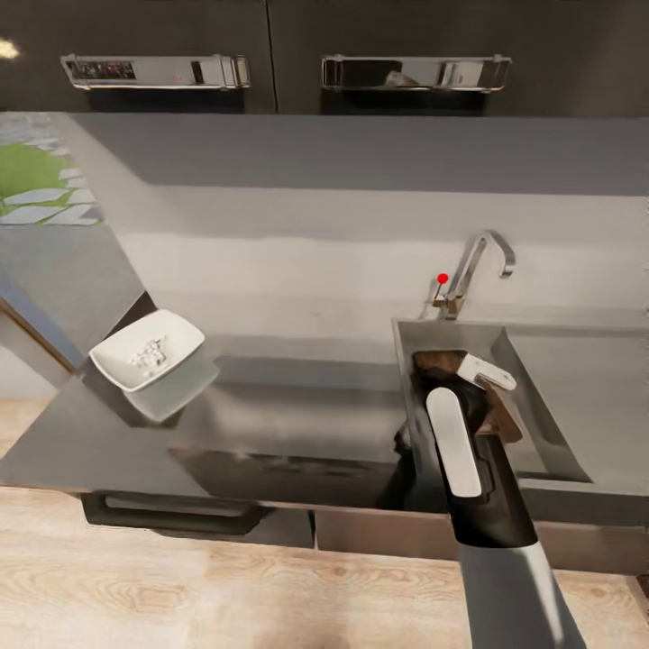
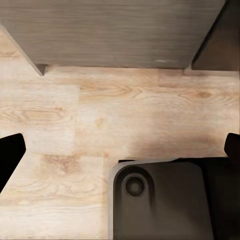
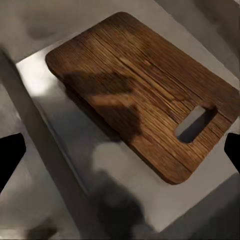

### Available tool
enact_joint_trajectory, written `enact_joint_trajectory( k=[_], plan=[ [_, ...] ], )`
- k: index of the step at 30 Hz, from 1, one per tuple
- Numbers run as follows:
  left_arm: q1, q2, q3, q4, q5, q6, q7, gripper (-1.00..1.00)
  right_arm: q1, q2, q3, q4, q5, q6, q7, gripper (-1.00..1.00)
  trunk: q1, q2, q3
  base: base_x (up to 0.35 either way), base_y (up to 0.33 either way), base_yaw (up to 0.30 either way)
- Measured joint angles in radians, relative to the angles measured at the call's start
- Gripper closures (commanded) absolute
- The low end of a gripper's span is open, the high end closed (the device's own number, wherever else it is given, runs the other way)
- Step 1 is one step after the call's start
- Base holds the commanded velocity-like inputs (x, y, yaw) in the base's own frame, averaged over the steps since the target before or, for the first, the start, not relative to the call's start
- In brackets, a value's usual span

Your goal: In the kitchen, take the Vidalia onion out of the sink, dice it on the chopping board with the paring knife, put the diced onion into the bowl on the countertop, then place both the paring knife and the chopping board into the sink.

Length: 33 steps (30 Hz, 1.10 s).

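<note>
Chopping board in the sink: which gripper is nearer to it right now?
Right. The right gripper hangs open just above the chopping board lying in the sink. The left gripper is open, pointing down at the wooden floor, away from the board.

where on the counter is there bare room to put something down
The glossy dark grey countertop is bare between the shallow white square bowl and the stainless steel sink. The basin is crowded: the dark brown wooden chopping board lies inside, with the right claw above it.

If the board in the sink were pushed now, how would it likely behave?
The board looks like stiff solid wood, so it probably won't flex. Lying flat on smooth steel in the sink, it would likely slide, not tip.
</note>
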Motion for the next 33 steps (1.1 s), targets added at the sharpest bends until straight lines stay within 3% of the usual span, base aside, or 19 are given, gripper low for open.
enact_joint_trajectory(
  k=[2,5,8,24,33],
  plan=[
    [0.0,0.0,0.0,0.0,0.0,0.0,0.0,-1.0,0.001,0.0,0.025,0.0,0.0,0.008,0.026,-1.0,0.0,0.0,0.0,-0.336,0.0,0.0],
    [0.0,0.0,0.0,0.0,0.001,0.0,0.0,-1.0,0.003,0.0,0.092,0.0,0.0,0.011,0.044,-1.0,0.0,0.0,0.0,-0.336,0.0,0.0],
    [0.0,0.0,0.0,0.0,0.001,0.0,0.0,-1.0,0.004,0.0,0.12,0.0,0.001,0.012,0.049,-1.0,0.0,0.0,0.0,-0.336,0.0,0.0],
    [0.0,0.0,0.0,0.0,0.001,0.0,0.0,-1.0,0.009,0.0,0.137,0.004,0.005,0.013,0.083,-1.0,0.0,0.0,0.0,-0.336,0.0,0.0],
    [0.0,0.0,0.0,0.0,0.001,0.0,0.001,-1.0,0.01,0.0,0.177,0.031,0.007,0.008,0.107,-1.0,0.0,0.0,0.0,-0.336,0.0,0.0]
  ],
)
